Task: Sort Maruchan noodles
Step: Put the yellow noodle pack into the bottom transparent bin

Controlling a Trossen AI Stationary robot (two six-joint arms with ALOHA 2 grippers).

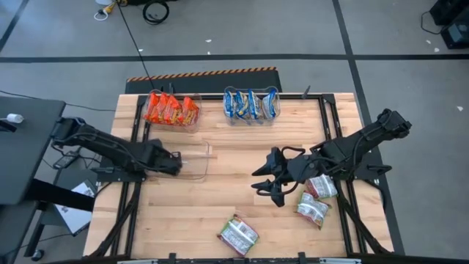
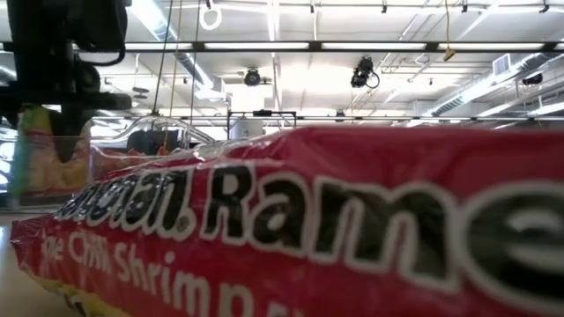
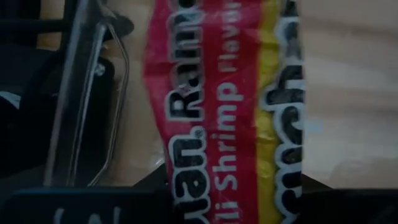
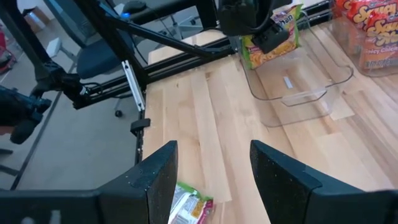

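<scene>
We see three clear bins on the table: one packed with upright orange-red packets, one with blue-and-yellow packets, and an empty one. The left gripper hangs over the empty bin's edge, pinching a Chili Shrimp ramen packet (green-and-red). The right gripper hovers mid-table with fingers spread, holding nothing; three green-and-white packets lie flat on the wood nearby.

Glossy crinkly plastic packets, pale wood table.
</scene>
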